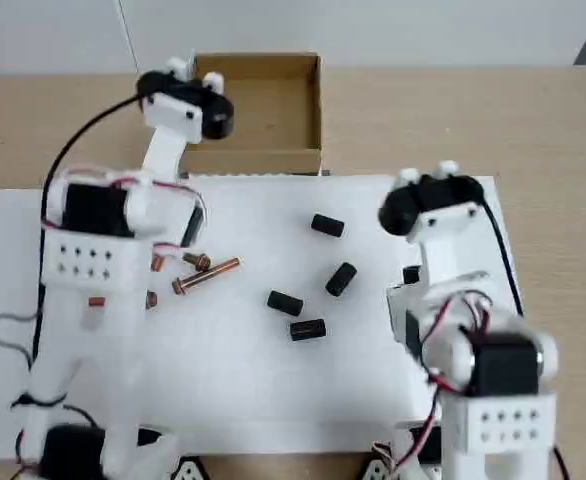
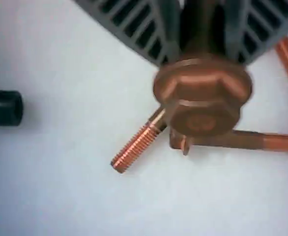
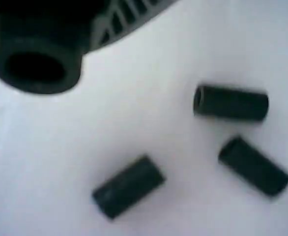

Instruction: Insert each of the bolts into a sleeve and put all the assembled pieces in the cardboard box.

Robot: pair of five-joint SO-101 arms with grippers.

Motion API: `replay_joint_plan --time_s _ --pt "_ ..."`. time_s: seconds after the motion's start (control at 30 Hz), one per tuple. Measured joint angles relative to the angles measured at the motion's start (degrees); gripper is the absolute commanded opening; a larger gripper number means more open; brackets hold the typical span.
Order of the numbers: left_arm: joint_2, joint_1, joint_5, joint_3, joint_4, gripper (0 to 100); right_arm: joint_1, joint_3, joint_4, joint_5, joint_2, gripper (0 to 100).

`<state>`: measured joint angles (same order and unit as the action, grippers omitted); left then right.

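Bolt (image 2: 201, 96) clamped in left pincer (image 2: 201, 27), sleeve (image 3: 36, 66) gripped in right pincer (image 3: 41, 29); no pair looks joined yet, cardboard box (image 1: 258, 160) awaiting everything

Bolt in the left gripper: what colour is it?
Copper-coloured. The bolt shows best in the left wrist view.

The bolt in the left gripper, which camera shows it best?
The left wrist view: the bolt shows its hex head to the camera close up, its shank clamped in the left gripper. In the high view the left arm covers it. The right wrist view looks at black sleeves instead.
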<state>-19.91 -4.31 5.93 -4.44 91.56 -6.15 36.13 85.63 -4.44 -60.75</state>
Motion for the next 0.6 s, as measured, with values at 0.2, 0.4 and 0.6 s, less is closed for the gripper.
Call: replay_joint_plan --time_s 0.2,0.4,0.6 --pt "-11.1 0.0 -5.2 -17.2 -10.4 0 0.0 11.6 -9.2 7.2 -9.4 0.3" --pt "-24.3 0.0 -9.1 -34.1 -23.7 0 -4.4 20.1 -14.8 13.5 -15.3 0.3" --pt "-38.2 0.0 -18.2 -43.3 -31.0 0 -10.7 28.0 -23.2 15.4 -21.2 0.3"
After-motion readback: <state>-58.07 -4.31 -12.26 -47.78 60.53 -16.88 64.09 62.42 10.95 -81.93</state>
